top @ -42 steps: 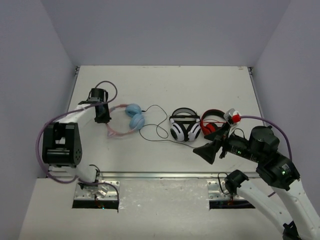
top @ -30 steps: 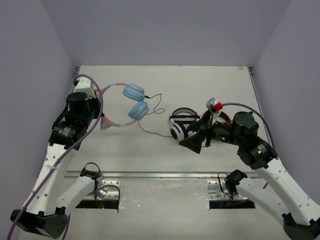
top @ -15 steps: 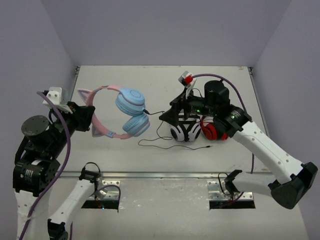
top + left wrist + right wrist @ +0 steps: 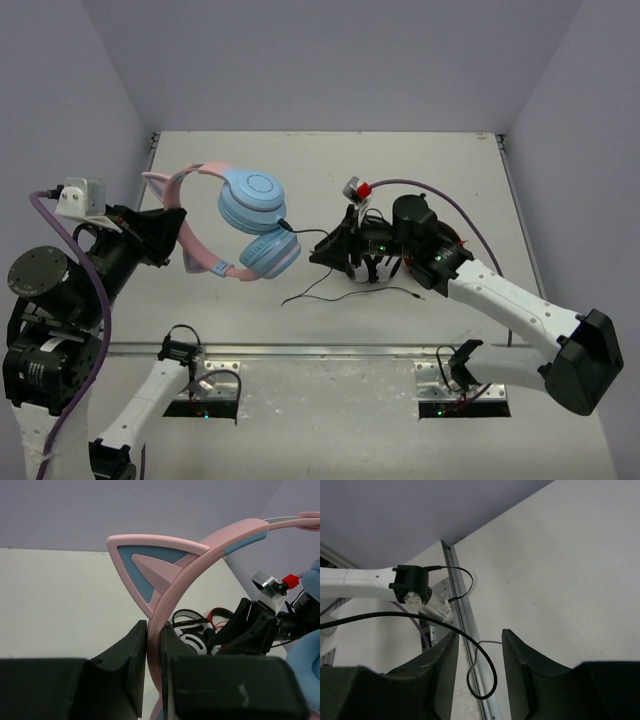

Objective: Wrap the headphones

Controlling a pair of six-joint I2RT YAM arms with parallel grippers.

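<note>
Hanging off the table: headphones, pink headband pinched tight in the left gripper. Thin black cable loops through the right gripper, jaws narrow but not clamped. Advice: seat the cable deep before closing, then wind.

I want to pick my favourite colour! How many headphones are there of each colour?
Blue-and-pink headphones: 1
White-and-black headphones: 1
Red-and-black headphones: 1
Total: 3
</note>
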